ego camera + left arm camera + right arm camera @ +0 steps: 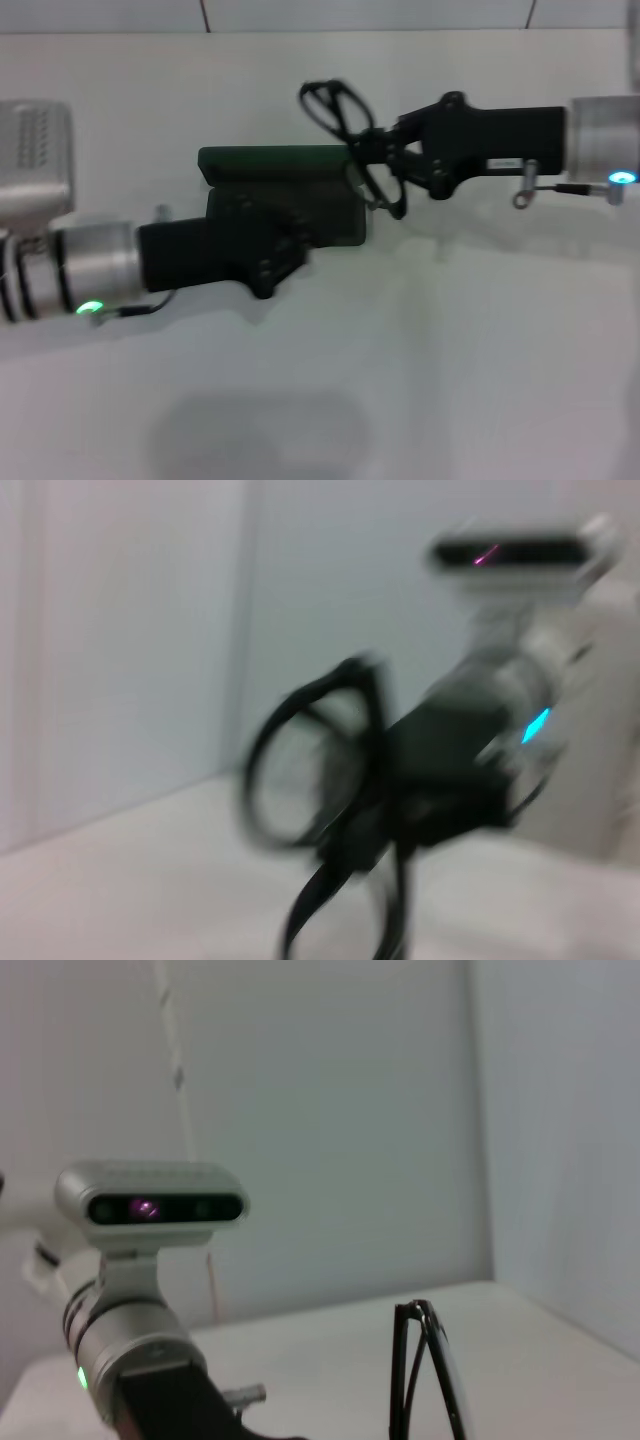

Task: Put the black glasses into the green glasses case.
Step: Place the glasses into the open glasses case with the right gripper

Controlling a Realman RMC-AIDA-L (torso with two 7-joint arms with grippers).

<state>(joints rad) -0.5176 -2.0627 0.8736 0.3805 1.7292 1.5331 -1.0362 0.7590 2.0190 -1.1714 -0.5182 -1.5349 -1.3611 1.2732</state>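
Two grippers: right gripper (372,152) clamps black glasses (340,115) above green glasses case (275,165); left gripper (285,250) hides the case's front, its fingers nearly closed.

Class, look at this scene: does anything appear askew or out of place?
Yes. The black glasses hang tilted in the right end effector above the open green glasses case, not flat inside. The left end effector covers the case's base.

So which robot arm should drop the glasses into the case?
The right one, most likely. Its hand already grips the black glasses at the open green glasses case's right end. The left hand is moving above the case's front.
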